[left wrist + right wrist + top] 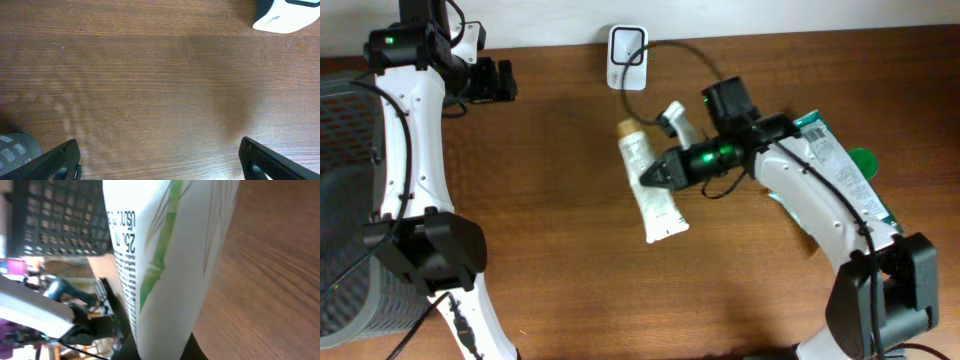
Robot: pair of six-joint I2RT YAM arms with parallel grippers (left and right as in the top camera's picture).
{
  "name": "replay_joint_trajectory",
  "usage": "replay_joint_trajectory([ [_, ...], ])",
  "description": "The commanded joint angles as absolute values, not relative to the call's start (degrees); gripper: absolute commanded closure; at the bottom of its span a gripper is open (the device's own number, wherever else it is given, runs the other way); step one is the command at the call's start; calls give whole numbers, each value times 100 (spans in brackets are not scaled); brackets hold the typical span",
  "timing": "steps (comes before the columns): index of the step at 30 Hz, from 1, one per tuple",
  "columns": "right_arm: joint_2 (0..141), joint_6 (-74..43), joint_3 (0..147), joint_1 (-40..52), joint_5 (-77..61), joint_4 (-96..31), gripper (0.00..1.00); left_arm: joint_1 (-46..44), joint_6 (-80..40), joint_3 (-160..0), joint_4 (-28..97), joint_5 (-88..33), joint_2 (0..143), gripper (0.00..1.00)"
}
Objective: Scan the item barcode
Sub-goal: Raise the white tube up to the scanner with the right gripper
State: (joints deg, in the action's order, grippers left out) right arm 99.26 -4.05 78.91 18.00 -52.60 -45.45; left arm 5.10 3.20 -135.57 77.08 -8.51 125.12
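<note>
My right tool (650,178) is clenched on the white tube (652,190), gripping it across the middle of its body. I take it there so that the tan-capped end and the flat crimped end both stick out free and the tube will not swing when I turn it. The tube is held over the middle of the table (550,230), slanting from its cap at the far end to its crimp at the near end. It is already off the wood.

In my right wrist view the tube fills the frame, with green bamboo print and a column of small black text, but I see no barcode on this face. I judge it is on a side turned away from me.

The scanner (627,56) stands at the far edge of the table, well apart from the tube. I will need to carry the tube there and roll it until the code faces the window.


My left tool (160,155) hangs wide open over bare wood near the scanner, holding nothing and out of the way.
</note>
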Motion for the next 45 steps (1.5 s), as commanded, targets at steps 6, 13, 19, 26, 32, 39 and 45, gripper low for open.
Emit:
replay_joint_trajectory([
  [6,9098,-86,7992,1273,-6855,-4525,96,521,346,-13618,7706,-851,12372,1],
  [13,8746,-602,9461,1861,-4093,-5972,96,517,346,-13618,7706,-851,12372,1],
  [19,9424,-574,11513,2364,-1422,-6713,96,517,346,-13618,7706,-851,12372,1],
  [26,11500,1299,11646,2521,1780,-4311,96,517,346,-13618,7706,-851,12372,1],
  [32,13058,3406,11644,2523,3083,-1352,96,517,346,-13618,7706,-851,12372,1],
  [39,14484,4923,11642,2630,3444,545,96,517,346,-13618,7706,-851,12372,1],
  [45,14551,5078,11644,2650,3844,834,96,517,346,-13618,7706,-851,12372,1],
])
